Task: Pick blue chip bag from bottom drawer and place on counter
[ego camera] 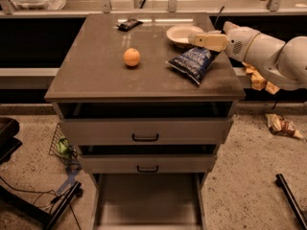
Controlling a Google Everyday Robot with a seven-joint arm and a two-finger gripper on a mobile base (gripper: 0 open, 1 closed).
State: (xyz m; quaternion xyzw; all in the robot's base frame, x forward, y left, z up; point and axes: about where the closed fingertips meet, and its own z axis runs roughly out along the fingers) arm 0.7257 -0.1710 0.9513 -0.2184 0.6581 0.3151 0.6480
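Note:
The blue chip bag (193,63) lies flat on the counter (96,75), right of centre and near the right edge. My gripper (205,40) reaches in from the right on the white arm and hovers just above the bag's far end, open and holding nothing. The bottom drawer (146,205) is pulled out at the foot of the cabinet, and its grey floor shows bare.
An orange (131,57) sits mid-counter. A white bowl (183,34) stands at the back right, just behind the gripper. A small black wrapper (129,24) lies at the back edge. The two upper drawers (144,131) stand slightly ajar. A snack bag (282,126) lies on the floor at right.

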